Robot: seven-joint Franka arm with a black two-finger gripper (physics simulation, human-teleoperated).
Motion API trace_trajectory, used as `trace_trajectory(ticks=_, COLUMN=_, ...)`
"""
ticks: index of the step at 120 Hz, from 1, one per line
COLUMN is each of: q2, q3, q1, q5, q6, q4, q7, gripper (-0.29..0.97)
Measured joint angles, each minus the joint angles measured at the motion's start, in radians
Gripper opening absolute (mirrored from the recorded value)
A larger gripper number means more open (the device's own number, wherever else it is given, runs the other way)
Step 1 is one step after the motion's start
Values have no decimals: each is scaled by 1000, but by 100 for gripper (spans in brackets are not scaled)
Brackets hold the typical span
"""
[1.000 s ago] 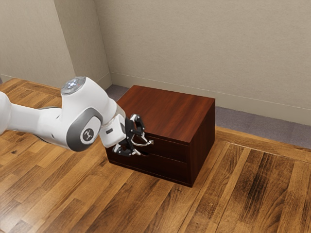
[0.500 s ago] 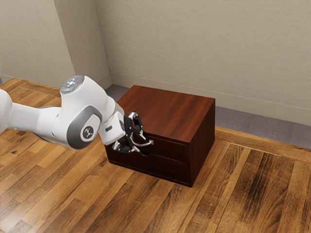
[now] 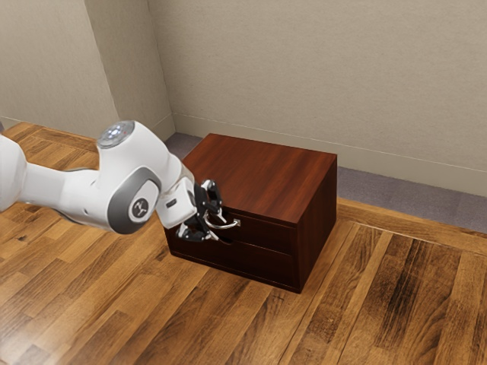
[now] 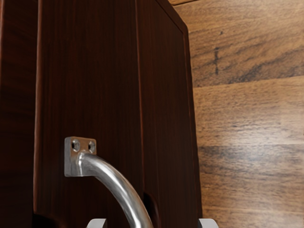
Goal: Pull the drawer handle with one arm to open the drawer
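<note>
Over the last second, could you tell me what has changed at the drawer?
The hand eased slightly toward the exterior view's left. Nothing was gripped or released: it stays open around the handle. The drawer has not visibly come out, and the cabinet is unmoved.

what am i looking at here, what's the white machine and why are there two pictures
The white jointed machine is a simulated robot arm. Its black two-finger end effector is the part that grasps. One picture comes from a camera beside the arm, the other from a camera on its hand, close to the target. On the wooden plank floor stands a dark reddish-brown wooden drawer cabinet. The end effector is open, with the curved silver metal drawer handle sitting inside it. Nothing is gripped yet.
</note>
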Motion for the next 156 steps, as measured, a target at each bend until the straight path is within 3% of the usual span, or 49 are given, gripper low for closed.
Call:
trace_trajectory(ticks=89, q2=2, q3=5, q1=-1, q5=0, q6=4, q4=-1, q7=-12, gripper=2)
trace_trajectory(ticks=156, q2=-43, q3=5, q1=-3, q5=-1, q6=-2, q4=-41, q7=-19, gripper=-3)
